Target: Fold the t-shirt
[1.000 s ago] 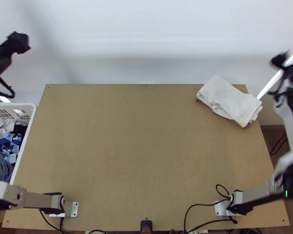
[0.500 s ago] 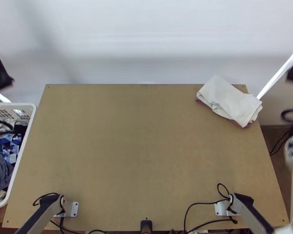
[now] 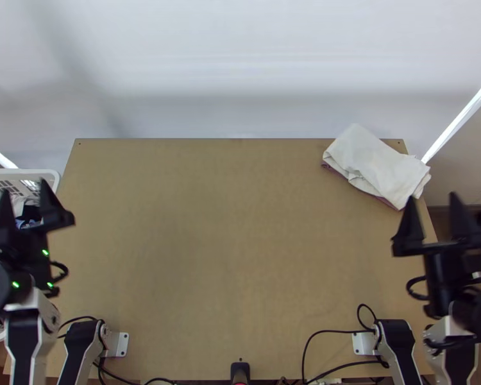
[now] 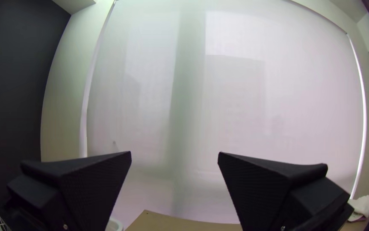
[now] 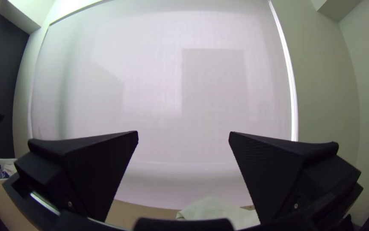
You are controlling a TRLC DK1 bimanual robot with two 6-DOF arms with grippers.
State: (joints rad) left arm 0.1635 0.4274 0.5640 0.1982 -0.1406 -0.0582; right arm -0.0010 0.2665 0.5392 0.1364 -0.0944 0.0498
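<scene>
The left pincer (image 3: 25, 187) and right pincer (image 3: 433, 196) are spread wide, with nothing gripped. The folded white cloth (image 3: 376, 164) is laid on the desk (image 3: 227, 256), beyond the right pincer and slightly inward.

No text, label, brand, number or sign can be read.
</scene>
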